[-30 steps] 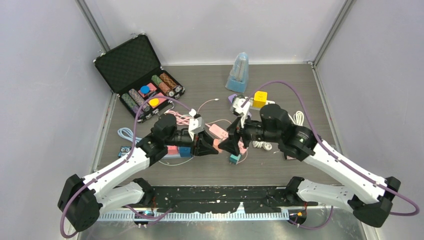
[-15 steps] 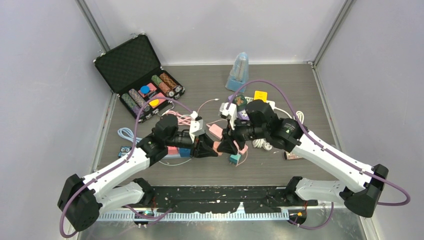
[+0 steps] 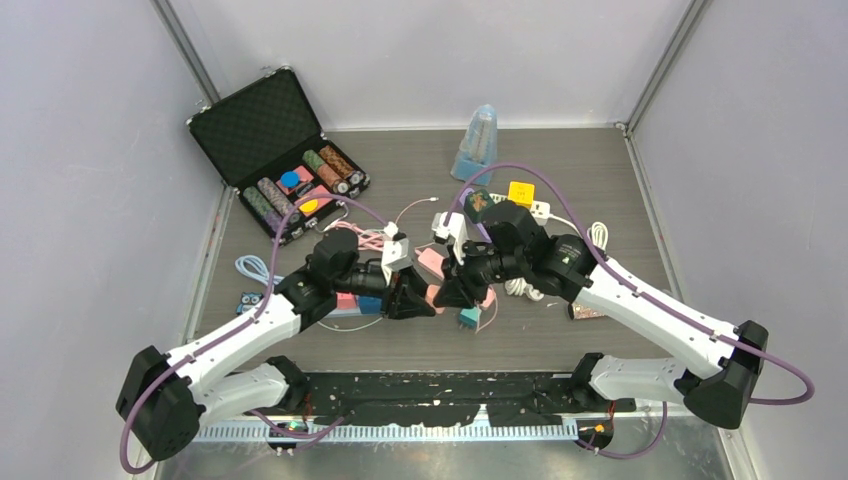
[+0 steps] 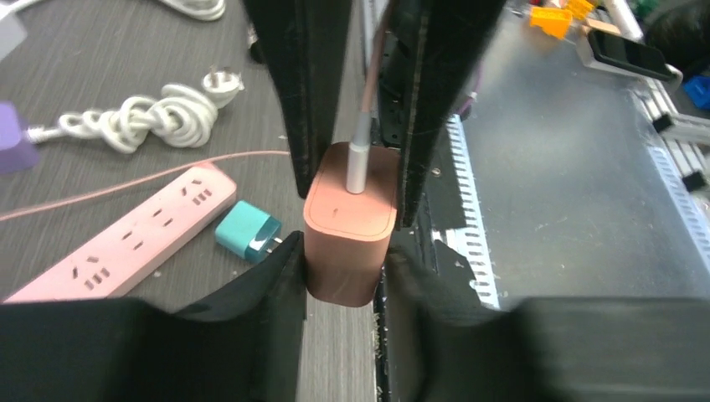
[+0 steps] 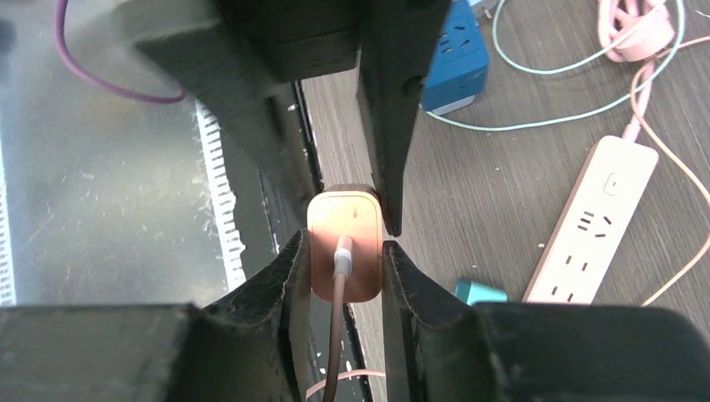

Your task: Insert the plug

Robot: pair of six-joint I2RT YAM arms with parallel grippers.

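Right gripper (image 5: 345, 255) jaws just narrowed, now clamping the pink charger (image 4: 349, 219); left gripper (image 4: 343, 266) jaws opening, letting go of it; handover probably starting, pink power strip (image 4: 126, 247) waiting.

the left arm (image 3: 235, 340) and right arm (image 3: 650, 310) are showing white shells on their long links and rounded black housings at the joints; a thin purple cable (image 3: 515, 166) is looping along each one, a small white box (image 3: 397, 255) is sitting at each wrist, and the fingers (image 4: 251, 293) are looking matte black, blocky and scuffed
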